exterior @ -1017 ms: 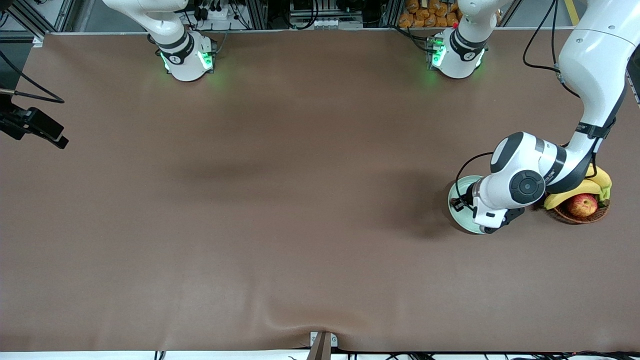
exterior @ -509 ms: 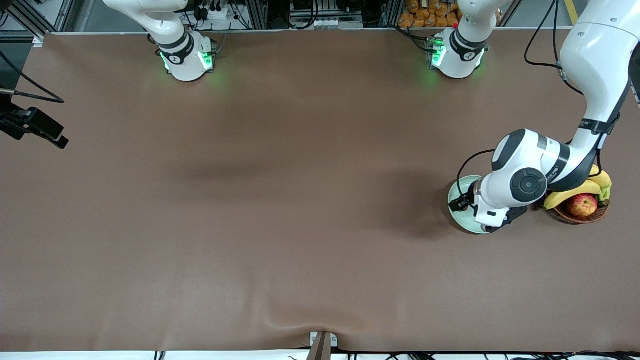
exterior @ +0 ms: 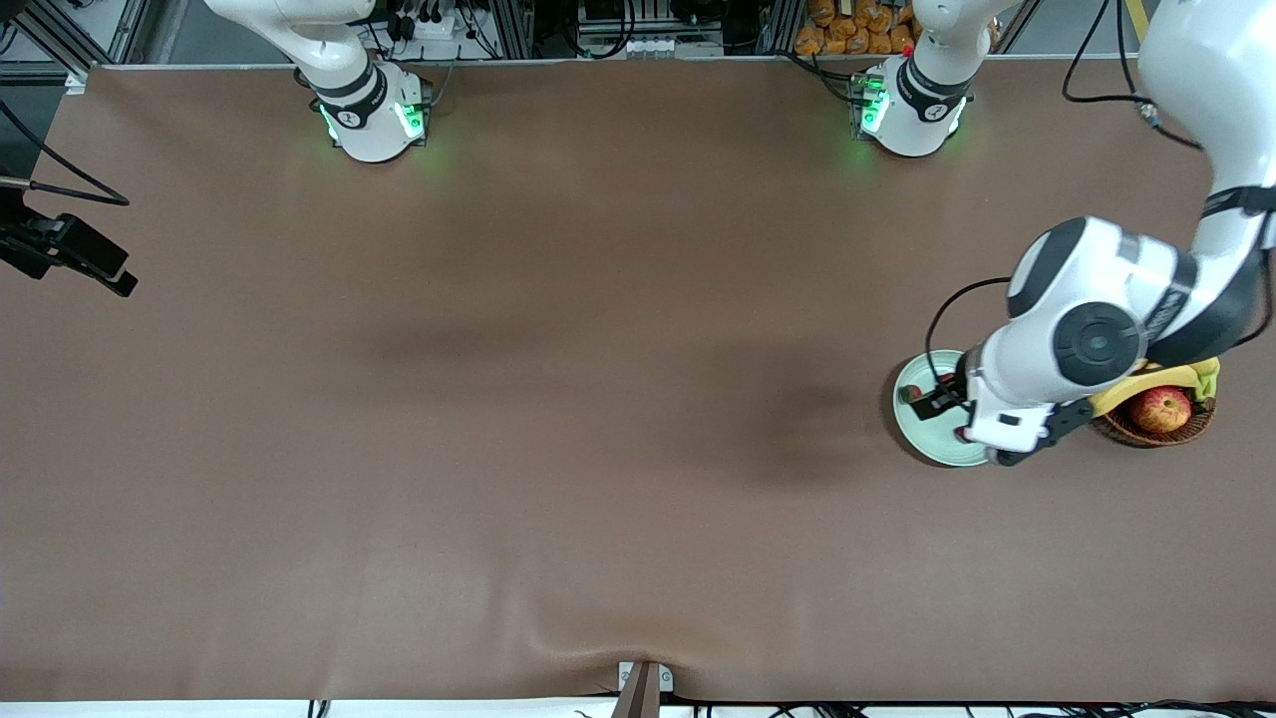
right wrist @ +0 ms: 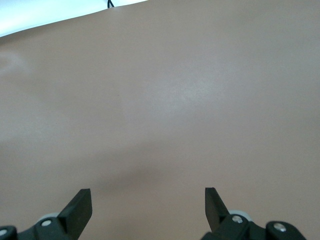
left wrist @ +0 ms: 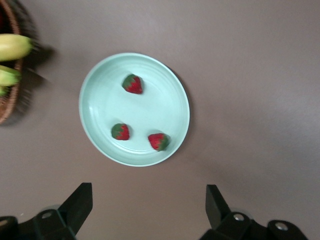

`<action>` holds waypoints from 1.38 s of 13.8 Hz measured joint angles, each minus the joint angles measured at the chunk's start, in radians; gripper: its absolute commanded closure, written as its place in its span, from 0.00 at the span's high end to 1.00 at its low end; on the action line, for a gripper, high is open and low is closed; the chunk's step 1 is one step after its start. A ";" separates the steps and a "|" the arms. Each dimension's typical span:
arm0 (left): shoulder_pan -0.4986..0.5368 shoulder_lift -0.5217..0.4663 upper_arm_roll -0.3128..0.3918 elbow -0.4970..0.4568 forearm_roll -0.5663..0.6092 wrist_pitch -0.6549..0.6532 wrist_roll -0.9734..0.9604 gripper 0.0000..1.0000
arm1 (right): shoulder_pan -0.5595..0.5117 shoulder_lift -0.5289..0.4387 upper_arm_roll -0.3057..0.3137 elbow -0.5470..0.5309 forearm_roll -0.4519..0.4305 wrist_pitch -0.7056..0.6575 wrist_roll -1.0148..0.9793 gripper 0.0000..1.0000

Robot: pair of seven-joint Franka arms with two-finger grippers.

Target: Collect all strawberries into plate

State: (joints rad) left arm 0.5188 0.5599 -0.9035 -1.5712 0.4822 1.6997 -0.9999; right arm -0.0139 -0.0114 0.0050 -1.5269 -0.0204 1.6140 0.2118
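The left gripper [left wrist: 145, 207] hangs over the plate [left wrist: 95, 80] with jaws spread wide, holding nothing. All three strawberries [left wrist: 133, 84] lie in the plate, beside the basket [exterior: 1156, 431]. The right gripper [right wrist: 145, 207] waits, jaws spread over bare table [right wrist: 175, 100].

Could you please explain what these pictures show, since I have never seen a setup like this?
Two white robot arms stand at a brown table, each ending in a two-finger gripper. The wide picture comes from a high camera facing them; the other two come from cameras on the arms' wrists.

The left gripper hangs open and empty over the mint-green plate, at the left arm's end of the table. Three strawberries lie in the plate, apart from one another. Beside the plate stands a wicker basket with an apple and bananas.

The right gripper is open and empty above bare table; that arm waits.
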 measured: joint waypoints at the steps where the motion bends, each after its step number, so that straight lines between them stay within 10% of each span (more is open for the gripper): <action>1: 0.000 -0.001 -0.008 0.041 0.000 -0.036 0.026 1.00 | 0.000 0.000 0.000 0.000 0.000 0.000 0.000 1.00; 6: -0.001 -0.006 -0.025 0.201 0.000 -0.172 0.216 1.00 | 0.000 0.000 0.000 0.000 0.000 0.000 0.000 1.00; 19: -0.027 -0.160 -0.142 0.230 0.000 -0.291 0.234 1.00 | 0.000 0.000 0.000 0.000 0.000 -0.001 0.000 1.00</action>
State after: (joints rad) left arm 0.4913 0.4001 -1.0460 -1.3409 0.4821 1.4085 -0.7655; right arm -0.0139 -0.0114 0.0052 -1.5271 -0.0204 1.6132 0.2118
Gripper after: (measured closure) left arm 0.000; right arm 0.000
